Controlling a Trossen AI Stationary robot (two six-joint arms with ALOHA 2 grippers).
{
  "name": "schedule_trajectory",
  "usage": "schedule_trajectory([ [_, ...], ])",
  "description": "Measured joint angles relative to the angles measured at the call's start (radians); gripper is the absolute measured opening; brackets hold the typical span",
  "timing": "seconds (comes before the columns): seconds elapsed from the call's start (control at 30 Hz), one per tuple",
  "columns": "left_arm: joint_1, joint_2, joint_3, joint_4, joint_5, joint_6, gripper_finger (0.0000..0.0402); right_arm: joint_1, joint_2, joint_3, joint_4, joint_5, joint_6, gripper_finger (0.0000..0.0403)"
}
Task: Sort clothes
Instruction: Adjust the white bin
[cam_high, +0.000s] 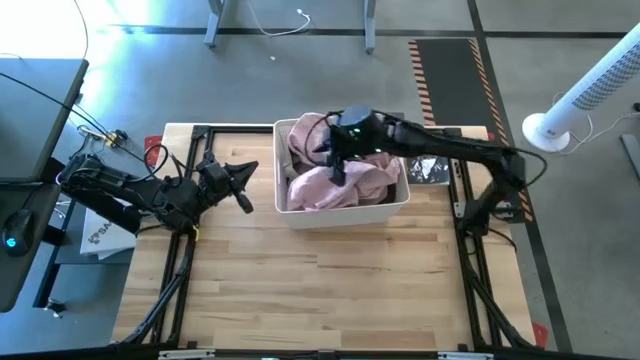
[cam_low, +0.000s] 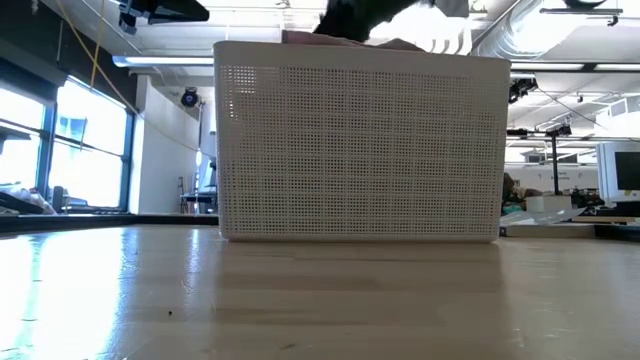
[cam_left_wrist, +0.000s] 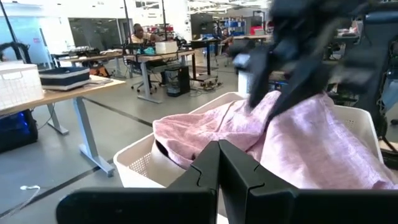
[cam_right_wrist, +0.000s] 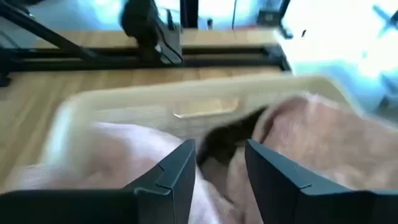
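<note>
The step in hand looks like the first pick: the right pincer (cam_high: 338, 172) hangs over the white basket (cam_high: 345, 212) with its fingers spread apart and nothing between them, poised just above the pink garment (cam_high: 335, 185). In the right wrist view the two fingers (cam_right_wrist: 177, 174) straddle a dark gap between pink folds, so a darker garment may lie underneath, though it is too hidden to name.

The pink garment is heaped inside the basket, filling most of it and rising over the rim. It is crumpled, so it points no clear way; its bulk runs roughly along the basket's long side, across the tabletop (cam_high: 330, 290) from left to right.

The next move probably calls for lowering into the pile, pinching a fold of pink cloth and lifting it clear of the rim without dragging the basket.

The left pincer (cam_high: 247, 185) waits beside the basket's left side, above the tabletop, clenched on nothing.
</note>
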Motion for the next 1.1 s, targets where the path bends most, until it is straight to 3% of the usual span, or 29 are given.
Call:
schedule_trajectory([
  [0.2, -0.003, 0.0, 0.0, 0.009, 0.026, -0.014, 0.0, 0.101, -0.235, -0.05, -0.11, 0.153, -0.054, 0.0137],
  [0.4, -0.002, -0.022, 0.0, 0.051, 0.12, -0.117, 0.0, 0.119, -0.545, -0.231, -0.215, 0.21, 0.011, 0.0137],
  [0.5, -0.001, -0.055, 0.0, 0.043, 0.167, -0.184, 0.0, 0.106, -0.743, -0.395, -0.223, 0.21, 0.092, 0.0137],
  [0.6, -0.003, -0.068, 0.0, 0.06, 0.286, -0.178, 0.0, 0.113, -0.931, -0.561, -0.231, 0.2, 0.202, 0.0137],
  [0.7, -0.039, -0.011, 0.002, 0.102, 0.368, -0.129, 0.0, 0.163, -1.067, -0.72, -0.219, 0.092, 0.325, 0.0137],
  [0.8, -0.083, 0.099, 0.031, 0.042, 0.273, -0.142, 0.0, 0.247, -1.111, -0.882, -0.15, 0.03, 0.421, 0.0137],
  [0.9, -0.101, 0.204, 0.134, -0.091, 0.204, -0.214, 0.0, 0.341, -1.097, -1.019, 0.005, 0.026, 0.447, 0.0137],
  [1.0, -0.119, 0.301, 0.246, -0.24, 0.299, -0.335, 0.0, 0.409, -1.05, -1.115, 0.139, 0.046, 0.425, 0.0137],
  [1.1, -0.133, 0.397, 0.315, -0.369, 0.368, -0.444, 0.0, 0.435, -1.003, -1.148, 0.224, 0.195, 0.407, 0.0137],
])
